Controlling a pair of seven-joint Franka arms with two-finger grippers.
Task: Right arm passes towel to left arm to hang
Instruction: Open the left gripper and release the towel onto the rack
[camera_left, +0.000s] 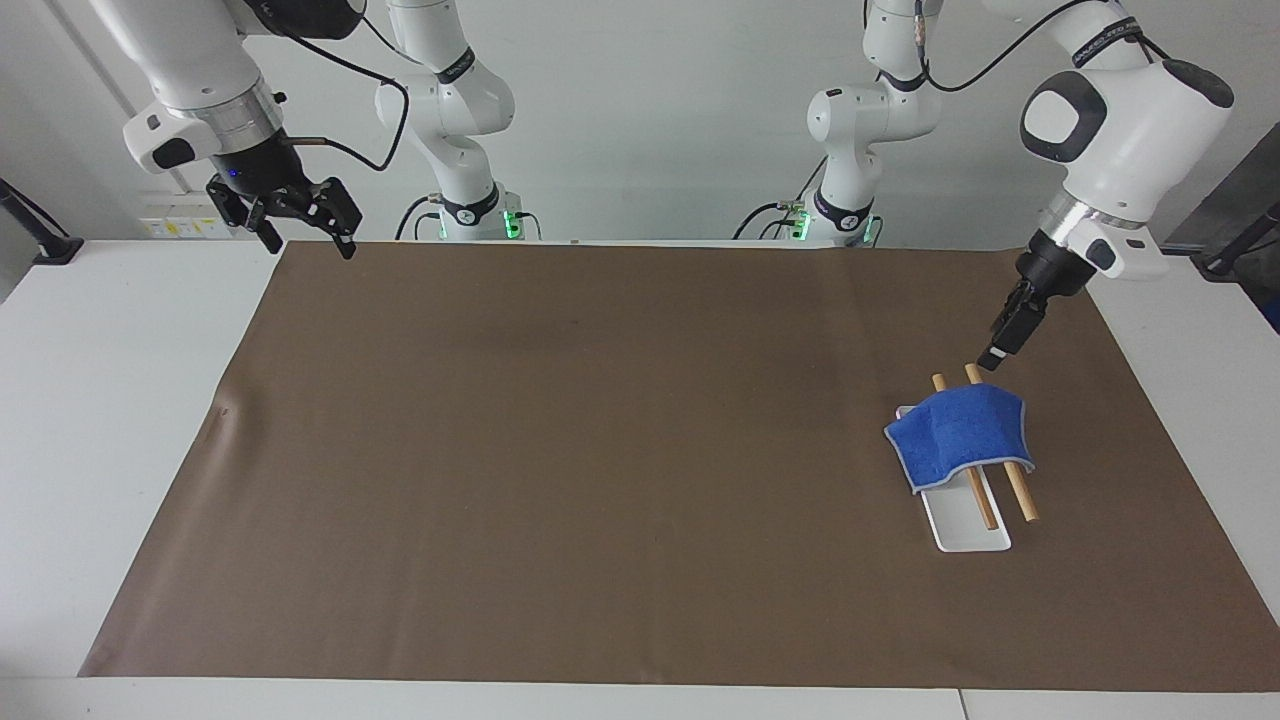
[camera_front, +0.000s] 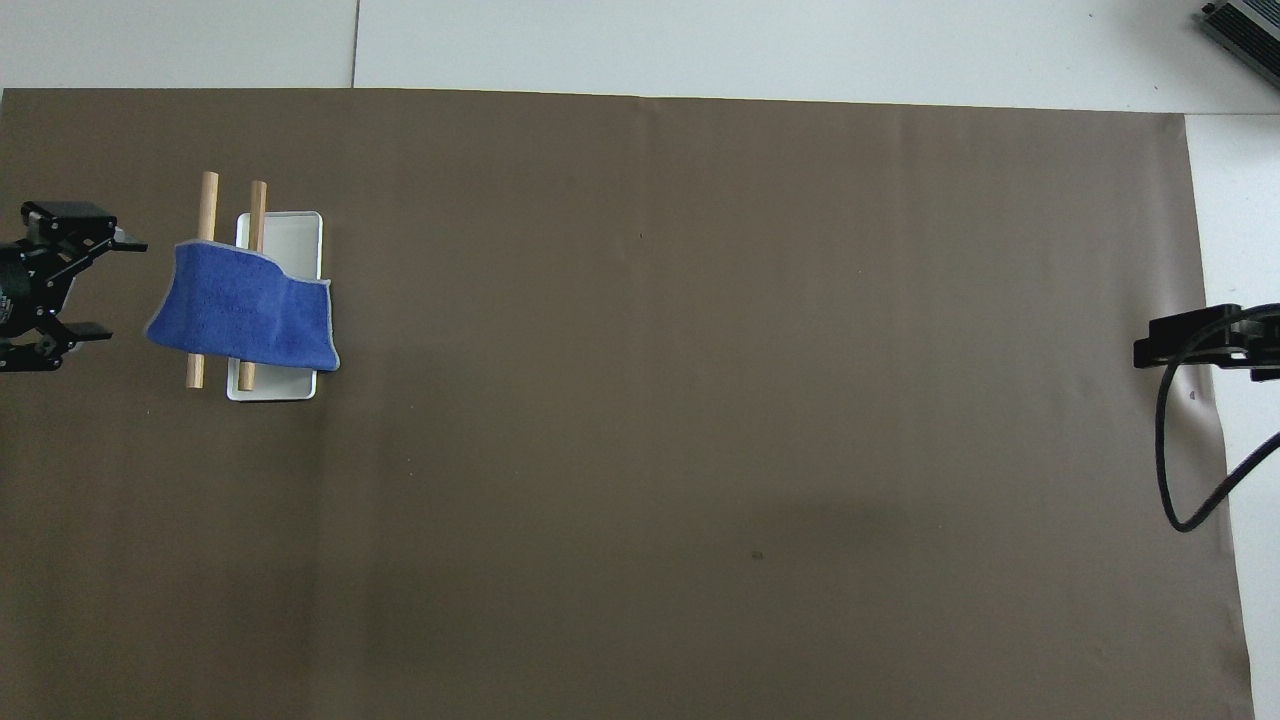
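Note:
The bright-blue towel (camera_left: 958, 437) (camera_front: 243, 318) lies draped across two wooden rods (camera_left: 1020, 492) (camera_front: 207, 200), one over a small white tray (camera_left: 965, 530) (camera_front: 290, 232) and one beside it, toward the left arm's end of the table. My left gripper (camera_left: 995, 352) (camera_front: 112, 288) hangs open in the air over the mat just beside the towel, with nothing in it and clear of the cloth. My right gripper (camera_left: 310, 245) (camera_front: 1160, 345) waits open and empty, raised over the mat's edge at the right arm's end.
A brown mat (camera_left: 600, 450) (camera_front: 700, 400) covers most of the white table (camera_left: 120, 400). A black cable (camera_front: 1180, 470) loops down from the right arm over the mat's edge. A grey box (camera_front: 1245, 25) sits at the table's farthest corner.

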